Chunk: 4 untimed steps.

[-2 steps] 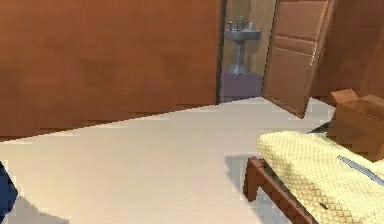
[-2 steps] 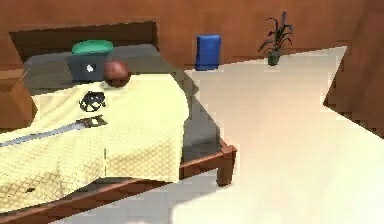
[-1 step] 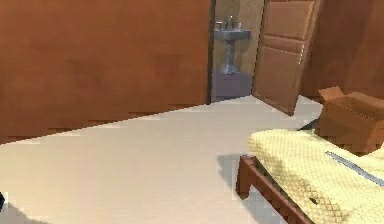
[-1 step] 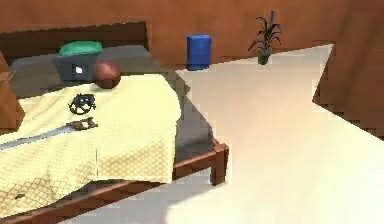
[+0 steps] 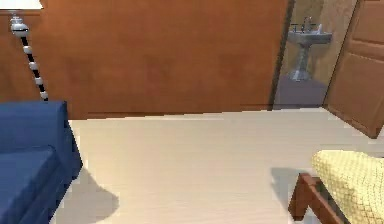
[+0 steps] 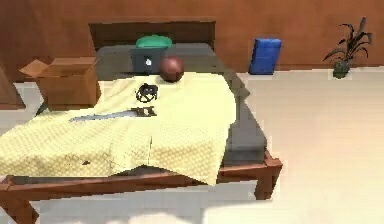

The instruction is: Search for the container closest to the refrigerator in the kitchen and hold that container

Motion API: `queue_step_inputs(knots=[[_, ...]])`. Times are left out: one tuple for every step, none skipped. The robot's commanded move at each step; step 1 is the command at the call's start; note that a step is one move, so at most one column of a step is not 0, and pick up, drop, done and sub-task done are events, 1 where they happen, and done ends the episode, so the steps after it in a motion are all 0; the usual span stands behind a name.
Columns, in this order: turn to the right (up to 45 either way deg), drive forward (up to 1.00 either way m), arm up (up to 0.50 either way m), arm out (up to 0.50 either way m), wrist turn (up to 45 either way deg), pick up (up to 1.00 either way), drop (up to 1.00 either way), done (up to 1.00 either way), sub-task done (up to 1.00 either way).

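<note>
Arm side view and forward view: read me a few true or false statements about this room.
A box sits on the bed. True.
The blanket is red. False: it is yellow.
A sink shows through the doorway. True.
The plant stands on the bed. False: it stands on the floor, well apart from the bed.
</note>
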Motion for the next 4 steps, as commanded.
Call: queue_step_inputs(knots=[[0.0, 1.0, 0.0, 0.0, 0.0, 0.0, 0.0, 0.0, 0.0], [0.0, 0.5, 0.0, 0.0, 0.0, 0.0, 0.0, 0.0, 0.0], [45.0, 0.0, 0.0, 0.0, 0.0, 0.0, 0.0, 0.0, 0.0], [18.0, 0.0, 0.0, 0.0, 0.0, 0.0, 0.0, 0.0, 0.0]])
